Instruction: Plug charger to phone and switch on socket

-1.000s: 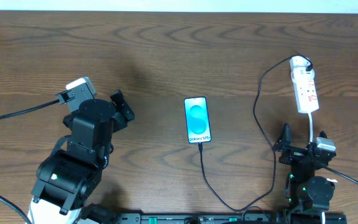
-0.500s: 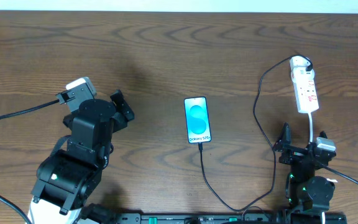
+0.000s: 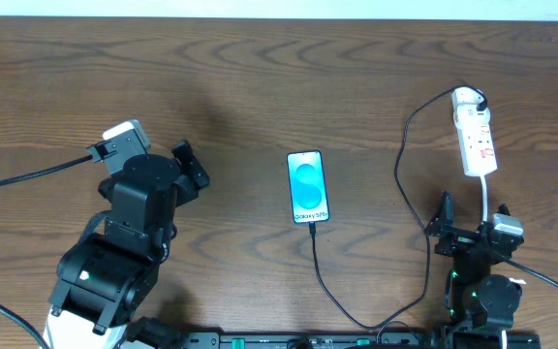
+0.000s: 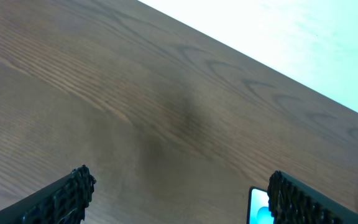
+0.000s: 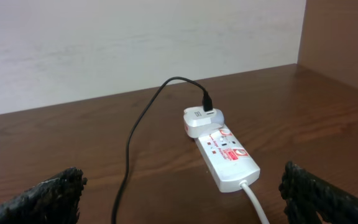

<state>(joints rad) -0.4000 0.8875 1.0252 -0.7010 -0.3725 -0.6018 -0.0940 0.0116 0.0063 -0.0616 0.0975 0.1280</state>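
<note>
The phone (image 3: 308, 186) lies face up mid-table, its cyan screen lit; one corner shows in the left wrist view as the phone (image 4: 258, 208). The black charger cable (image 3: 399, 174) meets the phone's near edge, loops along the table's front and rises to a white adapter (image 5: 201, 118) at the far end of the socket (image 3: 475, 134). The socket (image 5: 226, 155) is a white strip with red markings. My left gripper (image 3: 191, 166) is open over bare wood left of the phone, and my left gripper (image 4: 182, 196) holds nothing. My right gripper (image 3: 471, 213) is open, and my right gripper (image 5: 182, 194) sits just short of the socket's rounded end.
The socket's white cord (image 5: 257, 205) runs from its near end toward my right wrist. A pale wall (image 5: 135, 43) backs the far table edge. A black cable (image 3: 27, 177) trails left from the left arm. A black rail (image 3: 308, 339) lines the front edge.
</note>
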